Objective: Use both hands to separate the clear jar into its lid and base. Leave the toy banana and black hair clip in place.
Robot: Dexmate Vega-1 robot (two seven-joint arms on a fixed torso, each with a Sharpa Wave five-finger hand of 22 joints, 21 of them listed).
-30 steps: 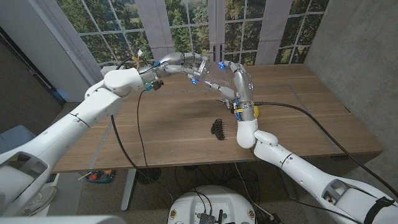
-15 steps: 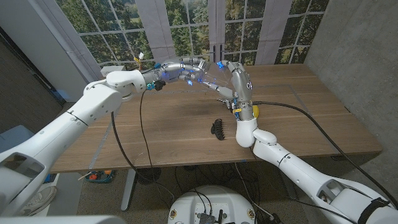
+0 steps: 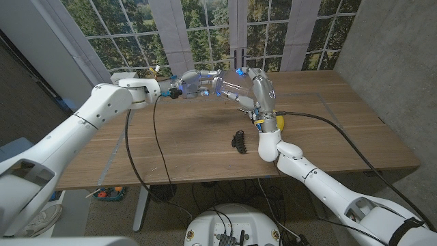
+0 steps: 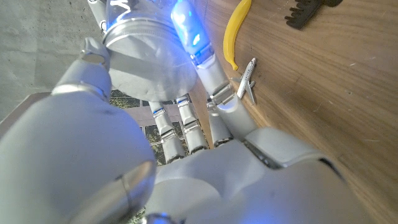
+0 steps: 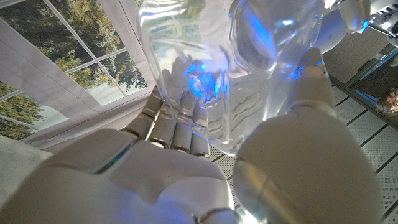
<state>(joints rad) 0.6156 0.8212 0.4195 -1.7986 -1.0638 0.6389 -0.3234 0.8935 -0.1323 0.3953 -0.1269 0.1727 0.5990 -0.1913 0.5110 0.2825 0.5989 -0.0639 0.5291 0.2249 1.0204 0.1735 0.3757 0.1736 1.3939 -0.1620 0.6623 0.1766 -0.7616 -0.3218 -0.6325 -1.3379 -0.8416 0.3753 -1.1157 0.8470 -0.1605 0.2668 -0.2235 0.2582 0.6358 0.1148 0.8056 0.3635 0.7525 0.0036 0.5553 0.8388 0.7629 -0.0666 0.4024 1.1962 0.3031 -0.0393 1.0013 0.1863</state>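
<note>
Clear jar [image 3: 229, 85] held in the air above the middle of the desk, both hands grasping it
I judge it light, rigid and slick; my left hand [image 3: 198, 83] wraps the lid end, my right hand [image 3: 256, 89] cups the base — I'd grip the lid's ribbed band

toy banana [image 4: 237, 32] cut by the edge, black hair clip [image 4: 311, 11] likewise

we see the clear jar [image 5: 211, 68] as glossy transparent plastic, ribbed along its wall, catching blue light. the left hand [image 3: 198, 83] and right hand [image 3: 258, 87] look like smooth, satin grey-white plastic with metal-looking bands at the fingers [image 4: 186, 127]. the table [image 3: 191, 143] is matt wood with visible grain. the toy banana [image 4: 236, 31] looks smooth, yellow plastic; the black hair clip [image 3: 239, 140] is dull black, toothed.
</note>
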